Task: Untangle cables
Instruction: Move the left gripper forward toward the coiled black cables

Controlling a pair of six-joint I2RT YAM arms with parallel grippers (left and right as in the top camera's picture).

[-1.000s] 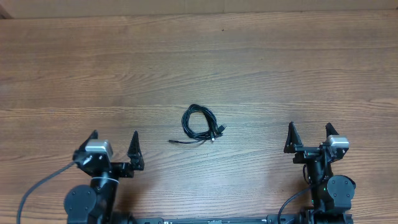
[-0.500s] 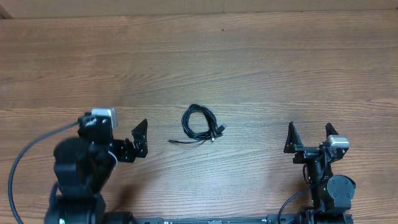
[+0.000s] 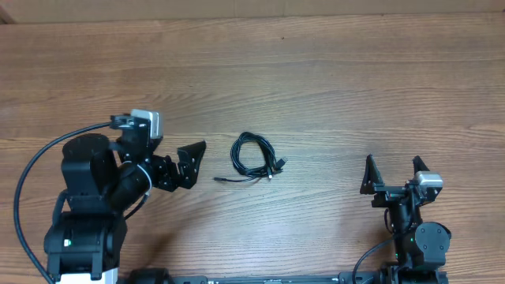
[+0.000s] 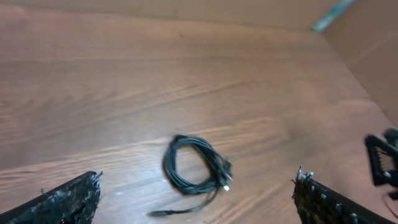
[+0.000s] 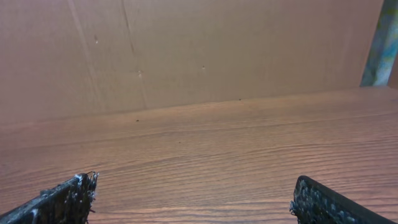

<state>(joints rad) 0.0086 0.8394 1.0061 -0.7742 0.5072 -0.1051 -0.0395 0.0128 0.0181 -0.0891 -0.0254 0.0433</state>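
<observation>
Our left hand (image 3: 193,164), open and empty, has swung toward the cables (image 3: 267,162), which lie just right of it.

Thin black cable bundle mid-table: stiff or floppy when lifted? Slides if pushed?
Likely floppy: the thin black cable bundle lies flat in loose, uneven loops. Probably light; a push should slide or deform it on the smooth wooden table. Lifting one strand may drag the rest, since the loops overlap.
</observation>
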